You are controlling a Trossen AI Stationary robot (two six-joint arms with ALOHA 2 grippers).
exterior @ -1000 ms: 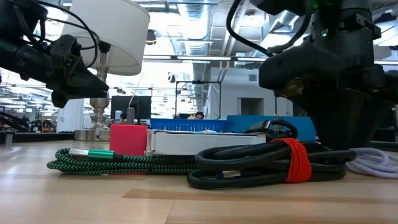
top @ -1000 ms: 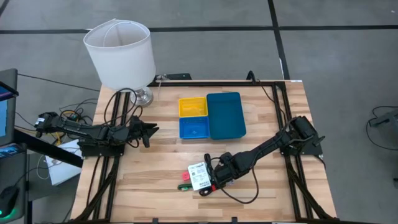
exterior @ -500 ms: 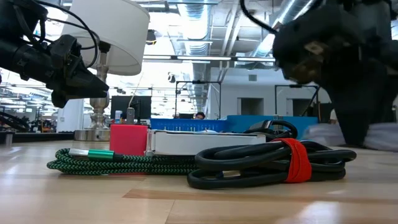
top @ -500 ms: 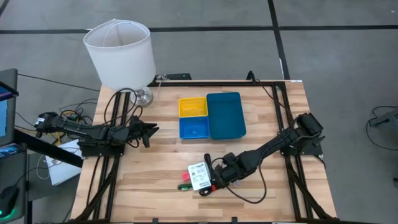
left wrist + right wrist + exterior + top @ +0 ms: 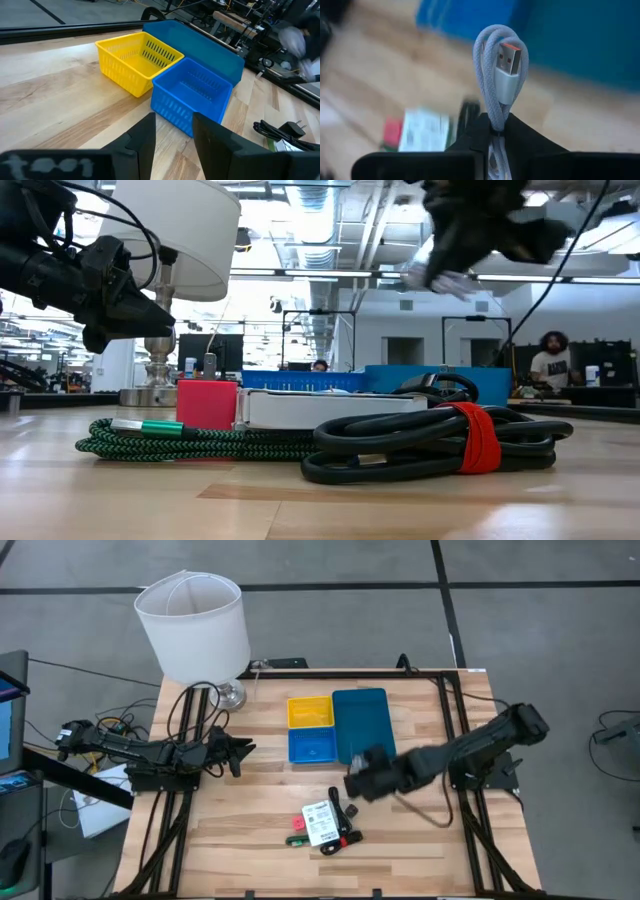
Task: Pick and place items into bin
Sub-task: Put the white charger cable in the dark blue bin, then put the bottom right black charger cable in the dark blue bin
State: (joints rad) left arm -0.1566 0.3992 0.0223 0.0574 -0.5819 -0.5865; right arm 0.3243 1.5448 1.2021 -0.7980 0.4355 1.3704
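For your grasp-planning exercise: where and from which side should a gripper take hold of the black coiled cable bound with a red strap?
Grip the black cable at the red strap, coming from above: the loops are bunched there and the coil lies flat on the table.

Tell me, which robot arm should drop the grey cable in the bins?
Probably the right. Its gripper already holds the grey cable beside the teal bin; the left gripper waits, open.

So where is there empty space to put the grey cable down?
The big teal bin looks empty, and bare table lies beside it. The right gripper holds the cable nearby. It is crowded by the white card and black cord.
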